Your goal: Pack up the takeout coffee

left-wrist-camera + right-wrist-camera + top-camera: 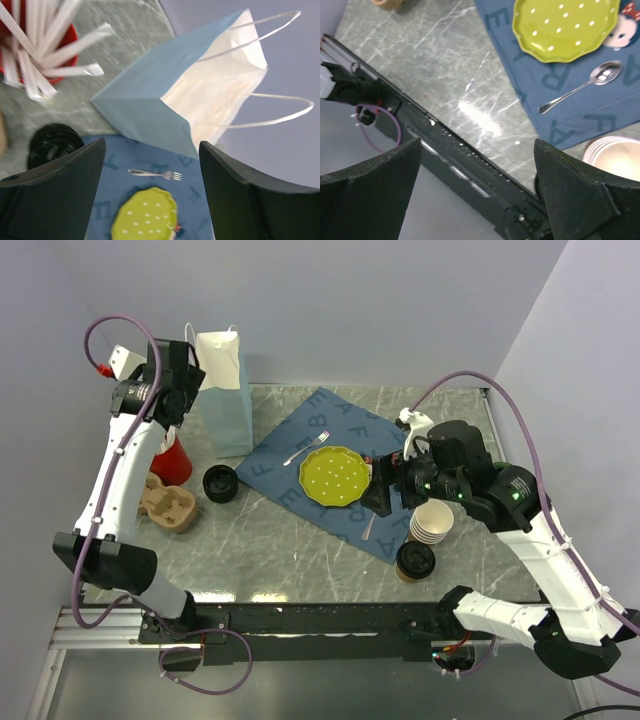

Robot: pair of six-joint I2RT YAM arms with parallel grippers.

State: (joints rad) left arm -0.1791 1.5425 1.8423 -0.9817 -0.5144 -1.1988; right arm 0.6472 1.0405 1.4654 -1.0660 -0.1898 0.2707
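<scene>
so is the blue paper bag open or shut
Open: the blue paper bag has its mouth spread wide, its white inside showing and its two handles apart.

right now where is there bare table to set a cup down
The widest bare marble lies along the near edge, between the cup carrier and the lidded coffee cup. A thinner strip runs behind the placemat, right of the bag. It is crowded around the red straw cup and the paper-cup stack.
</scene>
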